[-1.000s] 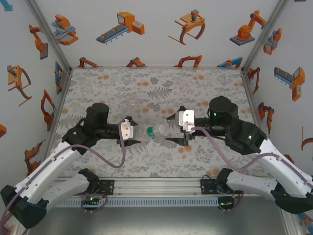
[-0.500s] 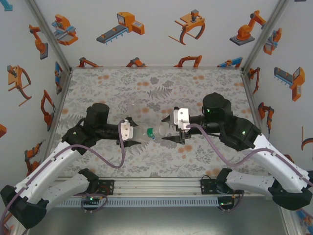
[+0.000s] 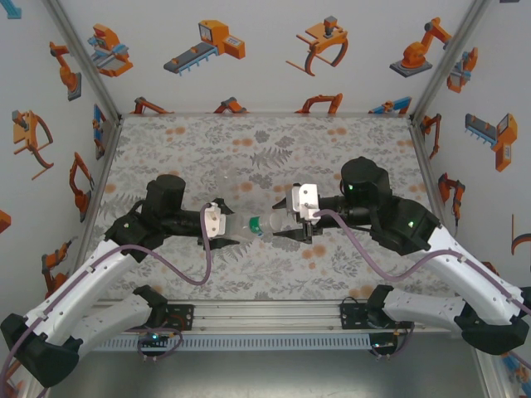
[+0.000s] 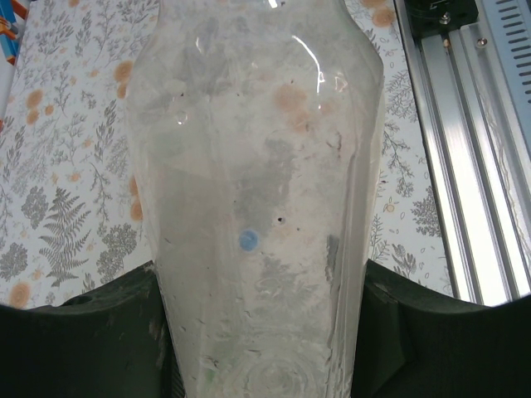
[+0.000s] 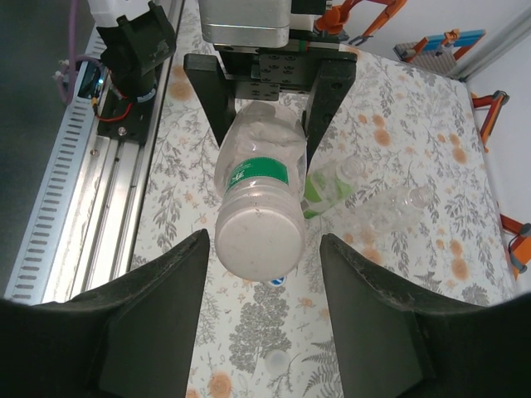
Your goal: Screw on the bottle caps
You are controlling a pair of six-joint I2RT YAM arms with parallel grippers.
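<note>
Left gripper point(image 5: 270, 133) clamps bottle point(image 5: 259, 199); right gripper point(image 3: 280, 222) straddles it (side gaps).

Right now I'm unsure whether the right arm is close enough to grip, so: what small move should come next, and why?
Probably keep the right gripper where it is and close its jaws. The left gripper holds the labelled bottle sideways, and its whitish round end sits between the right fingertips, far enough in that they would catch it.

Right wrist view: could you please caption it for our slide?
Left tool holds a green-labelled bottle between the fingers of the open right tool.
</note>
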